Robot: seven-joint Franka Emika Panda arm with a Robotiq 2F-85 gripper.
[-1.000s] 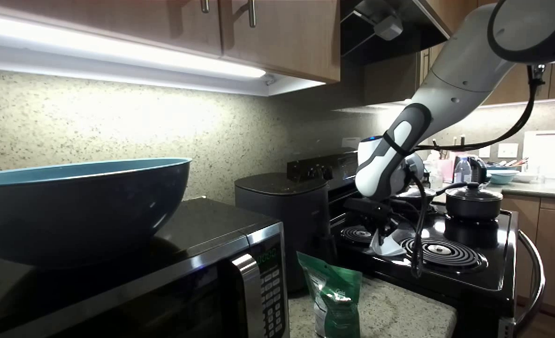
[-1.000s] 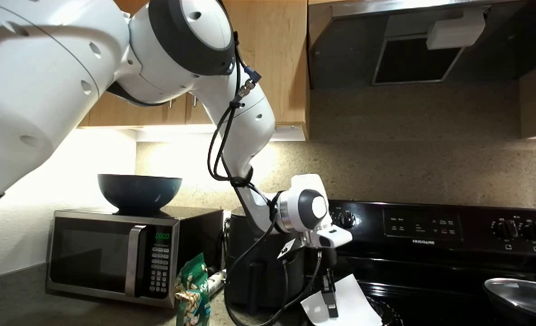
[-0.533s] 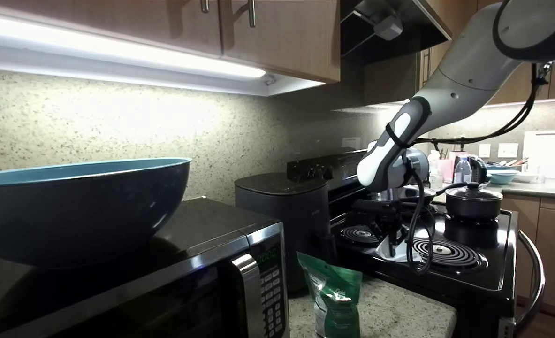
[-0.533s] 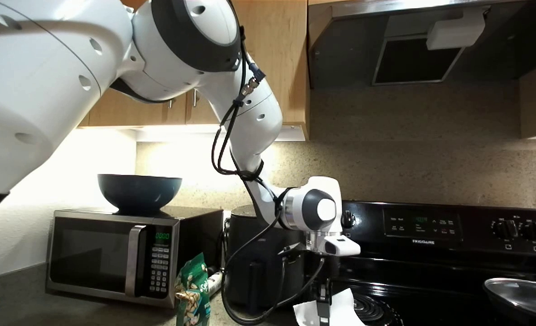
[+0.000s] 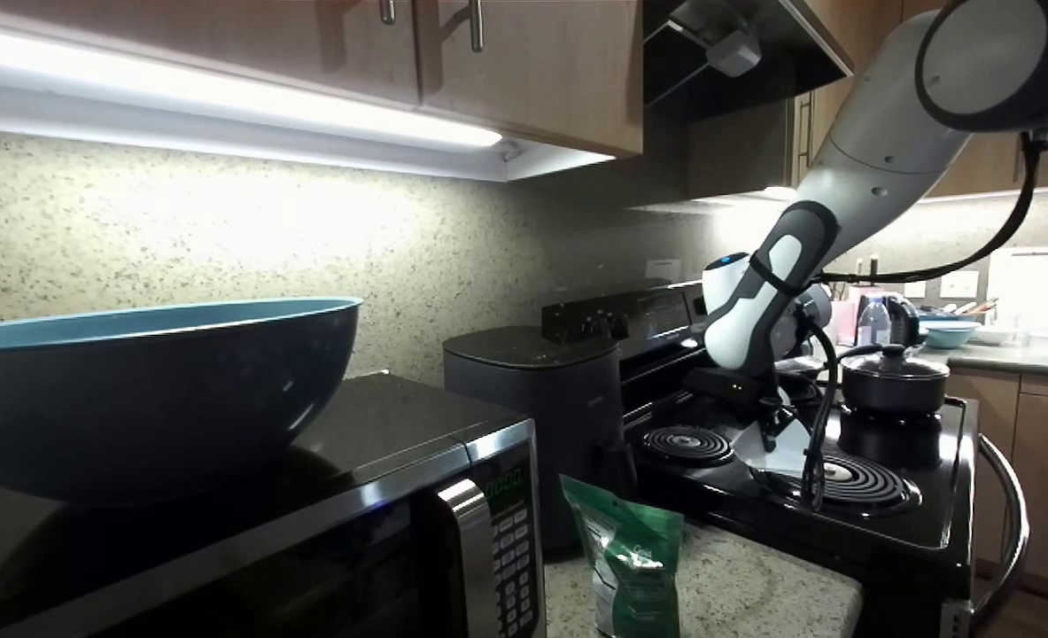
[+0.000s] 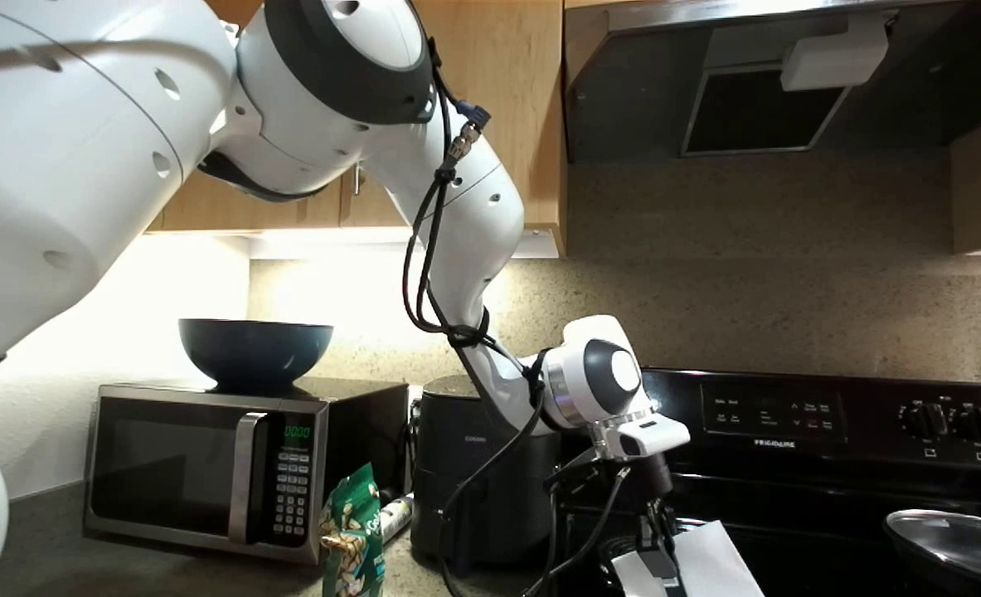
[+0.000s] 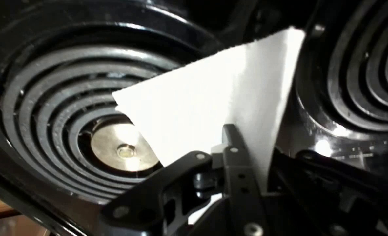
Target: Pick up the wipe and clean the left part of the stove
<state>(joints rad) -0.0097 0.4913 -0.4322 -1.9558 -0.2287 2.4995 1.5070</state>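
The wipe is a white folded sheet (image 7: 194, 98) in the wrist view, and it shows in both exterior views (image 5: 779, 447) (image 6: 716, 564). My gripper (image 7: 251, 141) is shut on the wipe, with one finger in front and the other mostly hidden behind it. It also shows in both exterior views (image 5: 769, 432) (image 6: 660, 547), tilted, low over the left part of the black stove (image 5: 909, 523). The sheet hangs between the front coil burner (image 7: 82, 72) and the rear coil burner (image 7: 367, 72), partly covering the front one. I cannot tell whether it touches the stove.
A lidded pot (image 5: 894, 390) stands farther along the stove, and a glass-lidded pan (image 6: 954, 543) is behind. A black air fryer (image 5: 532, 416) stands beside the stove. A green snack bag (image 5: 634, 558) and microwave (image 6: 183, 464) are on the counter. A range hood (image 6: 755, 108) hangs above.
My gripper, holding the wipe, dipped and came more upright, then rose slightly and tilted again. Overall it has moved away from the air fryer, further over the stove.
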